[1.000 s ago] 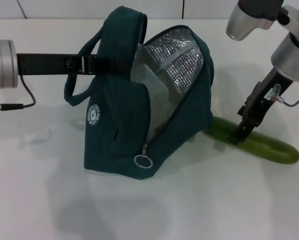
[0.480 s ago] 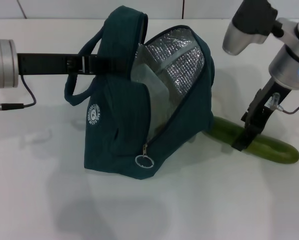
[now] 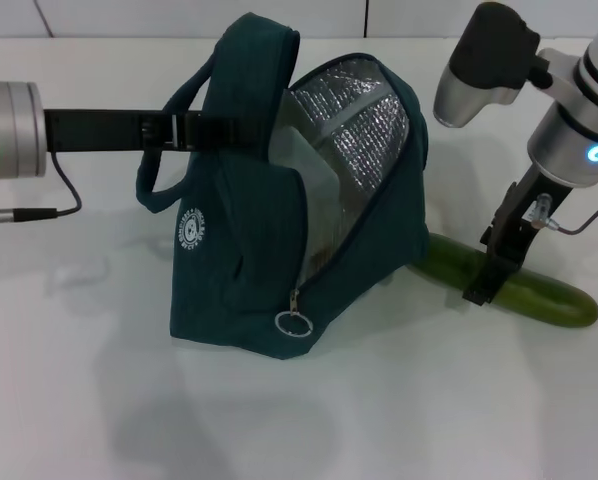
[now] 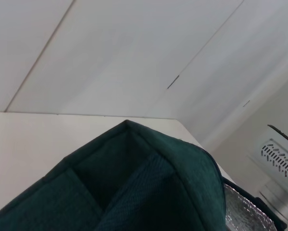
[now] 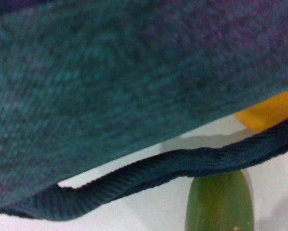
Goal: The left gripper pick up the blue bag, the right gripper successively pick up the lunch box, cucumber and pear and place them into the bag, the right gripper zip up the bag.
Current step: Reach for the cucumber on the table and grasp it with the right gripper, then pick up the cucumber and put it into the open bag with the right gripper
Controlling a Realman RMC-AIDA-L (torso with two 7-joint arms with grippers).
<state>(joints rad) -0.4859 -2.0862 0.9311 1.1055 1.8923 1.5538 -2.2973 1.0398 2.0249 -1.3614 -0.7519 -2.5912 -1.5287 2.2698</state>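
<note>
Cucumber (image 3: 524, 288) under right gripper (image 3: 482, 288)

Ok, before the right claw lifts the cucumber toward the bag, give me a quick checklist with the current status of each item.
1. Blue bag held up by the left claw: ok, the claw is at the bag's top, though its fingers are hidden.
2. Bag mouth open, foil lining showing: ok.
3. Right claw down at the cucumber: ok.
4. Claw actually closed on the cucumber: cannot tell.
5. Cucumber off the table: not ok, it lies flat.
6. Lunch box already inside: ok, a clear container shows in the opening.
</note>
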